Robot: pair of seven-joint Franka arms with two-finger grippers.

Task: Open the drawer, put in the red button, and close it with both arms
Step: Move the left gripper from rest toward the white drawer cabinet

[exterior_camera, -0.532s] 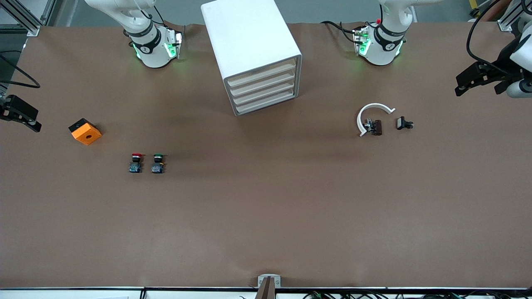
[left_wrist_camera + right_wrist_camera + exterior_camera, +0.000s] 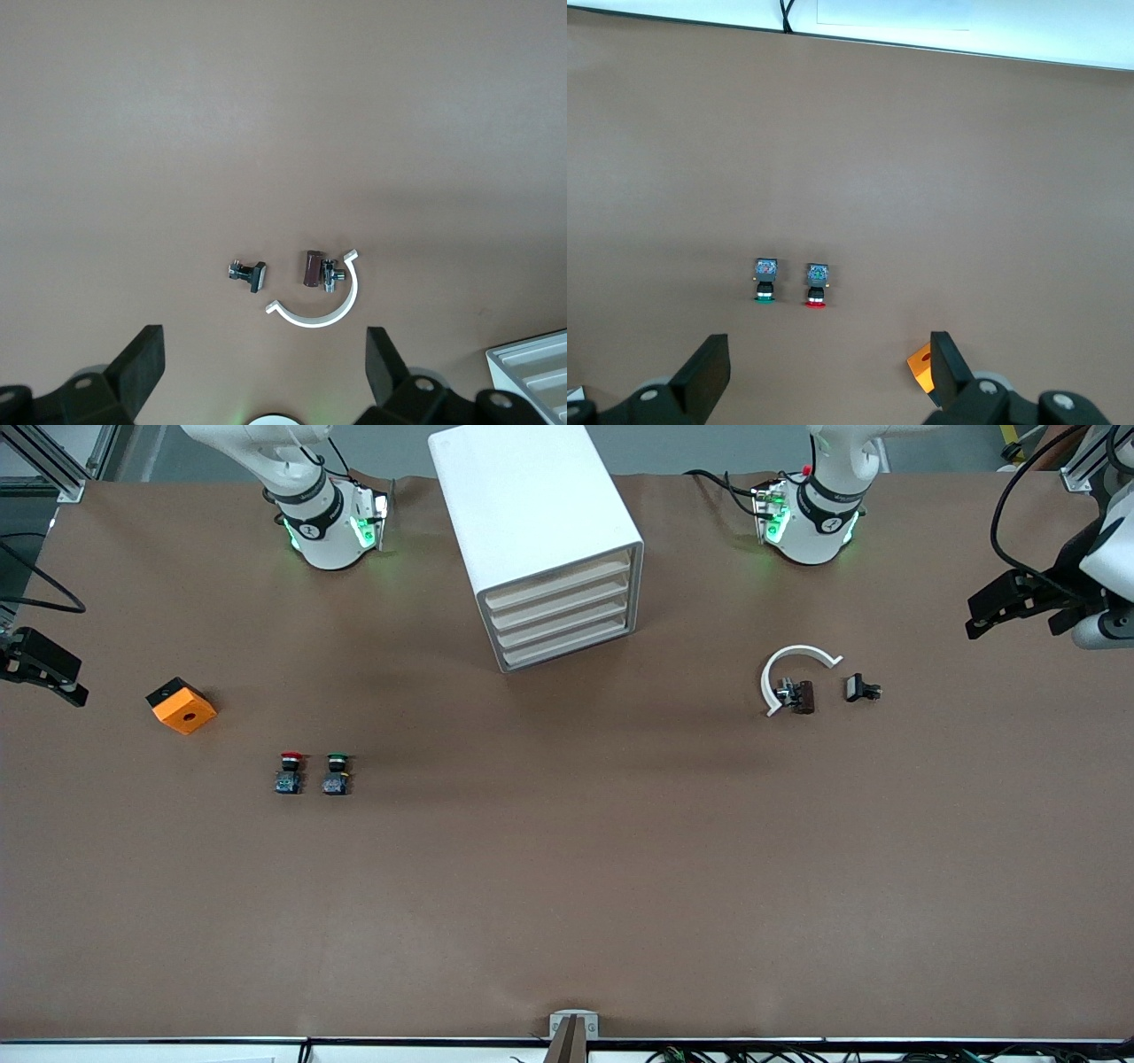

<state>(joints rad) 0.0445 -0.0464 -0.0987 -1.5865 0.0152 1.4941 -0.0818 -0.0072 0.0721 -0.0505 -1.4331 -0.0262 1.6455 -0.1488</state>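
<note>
— While both arms are hanging out at the ends of the table, where is the red button [image 2: 290, 771] sitting?

— It is lying on the brown table [image 2: 567, 868] toward the right arm's end, just beside the green button [image 2: 337, 772], and nearer to the front camera than the orange block [image 2: 181, 706].

— And the grippers?

— The right gripper [image 2: 824, 372] is hovering over the table edge at its own end, fingers [image 2: 704, 372] spread wide and holding nothing. The left gripper [image 2: 266, 363] is hanging over the left arm's end, likewise spread and empty.

— What is the drawer cabinet [image 2: 540, 540] doing?

— It is standing between the two bases, all its drawers looking pushed in, as far as I can make out.

— Anything else?

— A white curved clip [image 2: 791, 671] is lying near the left arm, a small brown part [image 2: 802, 696] inside its curve and a black part [image 2: 861, 688] just beside it.
</note>
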